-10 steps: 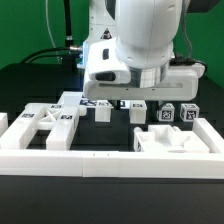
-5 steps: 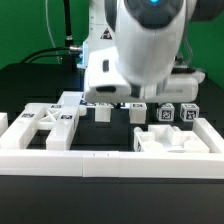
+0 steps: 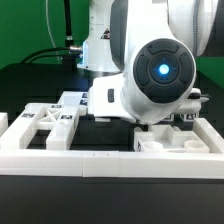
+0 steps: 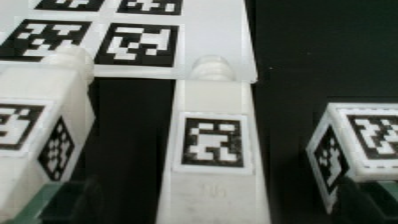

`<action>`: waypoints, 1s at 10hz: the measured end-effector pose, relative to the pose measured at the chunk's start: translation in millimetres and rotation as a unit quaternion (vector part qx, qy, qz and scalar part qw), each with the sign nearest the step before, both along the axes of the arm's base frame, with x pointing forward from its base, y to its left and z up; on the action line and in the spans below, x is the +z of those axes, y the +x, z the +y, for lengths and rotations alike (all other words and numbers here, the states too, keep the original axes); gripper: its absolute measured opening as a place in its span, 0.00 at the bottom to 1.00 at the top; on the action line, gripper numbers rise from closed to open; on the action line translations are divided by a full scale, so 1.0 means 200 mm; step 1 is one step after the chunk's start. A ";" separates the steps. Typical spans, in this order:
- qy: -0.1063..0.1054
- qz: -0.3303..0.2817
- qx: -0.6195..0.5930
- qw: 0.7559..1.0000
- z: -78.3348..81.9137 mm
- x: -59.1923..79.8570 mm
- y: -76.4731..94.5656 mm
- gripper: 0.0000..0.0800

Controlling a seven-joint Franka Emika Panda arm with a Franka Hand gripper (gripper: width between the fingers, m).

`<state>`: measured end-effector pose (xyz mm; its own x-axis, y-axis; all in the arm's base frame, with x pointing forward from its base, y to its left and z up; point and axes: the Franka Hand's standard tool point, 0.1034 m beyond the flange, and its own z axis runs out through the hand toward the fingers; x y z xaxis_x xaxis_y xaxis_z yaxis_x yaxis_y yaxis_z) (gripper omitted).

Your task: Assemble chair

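The chair is so far only loose white parts on the black counter, kept behind the plain border rail. That layout probably serves to stop the parts sliding off and to keep their tags facing the cameras. An X-braced frame lies flat at the exterior view's left. A blocky recessed part sits at the exterior view's right, just behind the rail.

The arm is bent low over the middle of the row and hides whatever is under it. The wrist view fills that gap. One post leg lies lengthwise dead centre with its tag up, and its pegged end reaches the edge of the marker board. A second leg and a tagged block lie on either side of it, apart from it with dark counter between.

With the camera centred like this, I judge the middle leg to be the target of a pick. The tool stands wide open and has hold of nothing.
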<state>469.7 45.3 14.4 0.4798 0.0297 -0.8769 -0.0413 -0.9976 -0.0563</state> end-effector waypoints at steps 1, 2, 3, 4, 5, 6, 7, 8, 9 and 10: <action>0.001 -0.001 0.000 1.000 0.00 -0.01 0.00 0.81; 0.002 0.000 0.001 1.000 0.00 -0.01 -0.01 0.81; 0.002 0.000 0.001 1.000 0.00 -0.02 -0.01 0.77; 0.003 -0.002 0.002 1.000 0.01 -0.03 -0.01 0.60; 0.002 -0.003 0.001 1.000 0.01 -0.03 -0.01 0.43; 0.002 -0.003 0.001 1.000 0.01 -0.03 -0.01 0.43; 0.003 -0.003 0.002 1.000 0.01 -0.03 -0.01 0.36; 0.003 -0.003 0.002 1.000 0.01 -0.03 -0.01 0.36; 0.006 -0.004 0.003 1.000 0.00 -0.03 -0.01 0.36; 0.009 -0.004 0.004 1.000 0.00 -0.01 0.01 0.36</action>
